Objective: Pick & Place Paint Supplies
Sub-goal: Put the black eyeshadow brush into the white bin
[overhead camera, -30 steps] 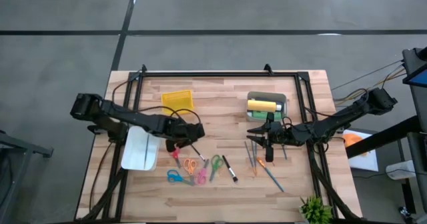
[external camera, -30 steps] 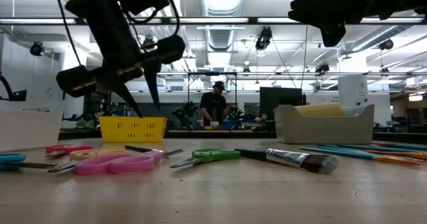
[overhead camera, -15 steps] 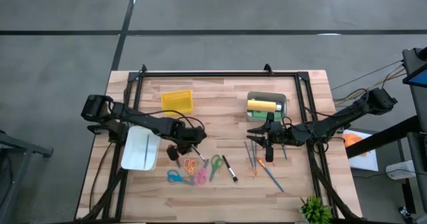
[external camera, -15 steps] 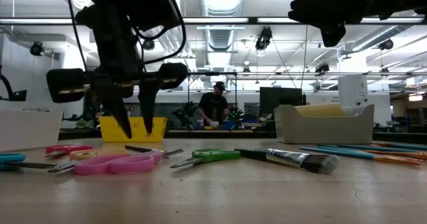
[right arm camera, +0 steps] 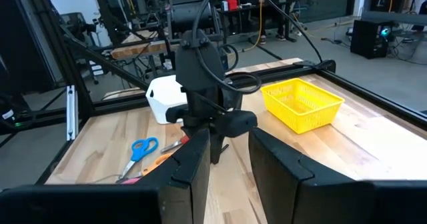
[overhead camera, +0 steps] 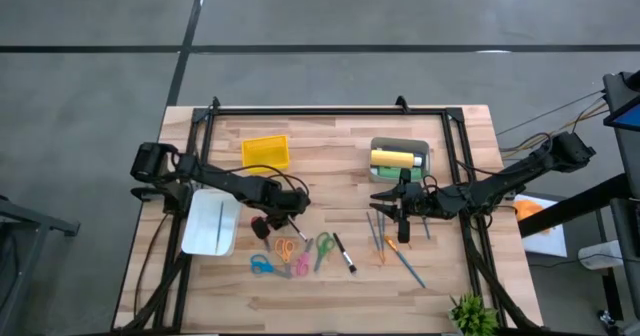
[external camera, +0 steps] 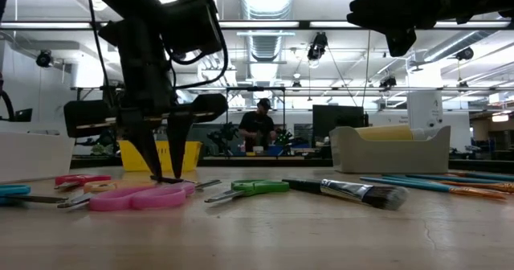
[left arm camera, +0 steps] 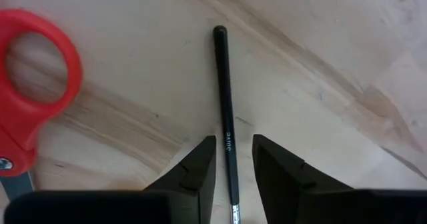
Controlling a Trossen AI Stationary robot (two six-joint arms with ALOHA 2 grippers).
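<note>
My left gripper [overhead camera: 268, 224] points down at the table with its tips [external camera: 165, 176] close to the wood. It is open, and its fingers stand on either side of a thin black brush shaft [left arm camera: 225, 111] that lies flat on the table next to red scissors [left arm camera: 30, 84]. My right gripper [overhead camera: 388, 200] hangs level above the table, open and holding nothing, near a grey bin [overhead camera: 423, 148] holding a yellow paint bottle [overhead camera: 390, 158]. Several brushes and pens [overhead camera: 385, 238] lie on the wood in front of it, and a black brush [overhead camera: 343, 253] lies further left.
Several scissors [overhead camera: 290, 254] in red, orange, pink, blue and green lie just in front of my left gripper. A white container [overhead camera: 210, 223] stands to its left. A yellow basket [overhead camera: 266, 152] sits toward the far edge. A small plant [overhead camera: 472, 316] stands at the near right corner.
My left gripper has come down toward the table and tilted to point more nearly straight down. Its fingers now stand astride the black shaft near the red scissors. My right arm has kept still.
</note>
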